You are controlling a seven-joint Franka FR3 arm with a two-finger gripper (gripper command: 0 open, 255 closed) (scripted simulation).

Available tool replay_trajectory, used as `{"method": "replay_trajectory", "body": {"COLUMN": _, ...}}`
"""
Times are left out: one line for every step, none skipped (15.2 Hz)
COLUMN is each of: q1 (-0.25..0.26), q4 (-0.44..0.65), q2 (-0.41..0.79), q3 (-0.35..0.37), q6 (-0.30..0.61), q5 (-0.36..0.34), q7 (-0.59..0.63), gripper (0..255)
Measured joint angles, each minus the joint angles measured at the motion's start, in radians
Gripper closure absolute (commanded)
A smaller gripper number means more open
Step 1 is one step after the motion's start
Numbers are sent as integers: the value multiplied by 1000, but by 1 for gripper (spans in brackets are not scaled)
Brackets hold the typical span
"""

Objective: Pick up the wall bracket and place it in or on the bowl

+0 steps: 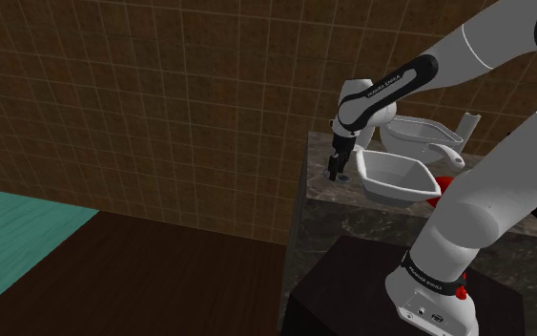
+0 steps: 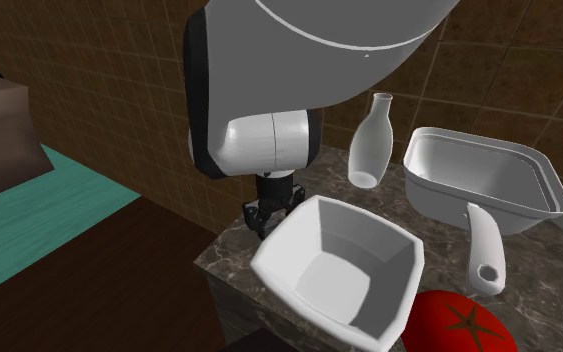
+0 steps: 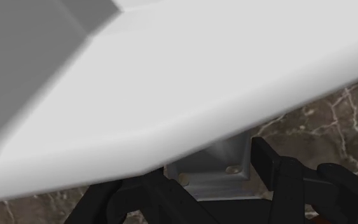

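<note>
Gripper [image 2: 269, 224] low at the edge of the dark marble counter [image 3: 331, 127], its fingers closed partway onto the flanks of the grey wall bracket [image 3: 212, 168] between them. The white bowl [image 2: 365, 256] stands just beside the fingertips, so a straight lift would likely clear its rim. A brown tiled wall [image 1: 161, 115] stands behind.

White bowl [image 2: 339, 265]; grey bracket [image 3: 212, 168]; dark veined counter [image 3: 336, 121]; red tomato [image 2: 459, 325].
</note>
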Motion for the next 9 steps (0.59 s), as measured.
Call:
{"method": "replay_trajectory", "body": {"q1": 0, "q4": 0, "q2": 0, "q3": 0, "q6": 0, "q5": 0, "q7": 0, "gripper": 255}}
{"method": "replay_trajectory", "body": {"q1": 0, "q4": 0, "q2": 0, "q3": 0, "q6": 0, "q5": 0, "q7": 0, "gripper": 255}}
{"method": "replay_trajectory", "body": {"q1": 0, "q4": 0, "q2": 0, "q3": 0, "q6": 0, "q5": 0, "q7": 0, "gripper": 255}}
{"method": "replay_trajectory", "body": {"q1": -1, "q4": 4, "q2": -6, "q3": 1, "q6": -10, "q5": -1, "q7": 1, "gripper": 255}}
{"method": "replay_trajectory", "body": {"q1": -2, "q4": 7, "q2": -14, "q3": 2, "q6": -22, "q5": -3, "q7": 2, "gripper": 255}}
{"method": "replay_trajectory", "body": {"q1": -1, "q4": 14, "q2": -21, "q3": 4, "q6": -36, "q5": -3, "q7": 3, "gripper": 255}}
{"method": "replay_trajectory", "body": {"q1": -2, "q4": 20, "q2": -31, "q3": 6, "q6": -51, "q5": -4, "q7": 6, "gripper": 255}}
{"method": "replay_trajectory", "body": {"q1": -1, "q4": 26, "q2": -42, "q3": 10, "q6": -68, "q5": -5, "q7": 9, "gripper": 255}}
{"method": "replay_trajectory", "body": {"q1": -3, "q4": 30, "q2": -52, "q3": 11, "q6": -82, "q5": -7, "q7": 10, "gripper": 255}}
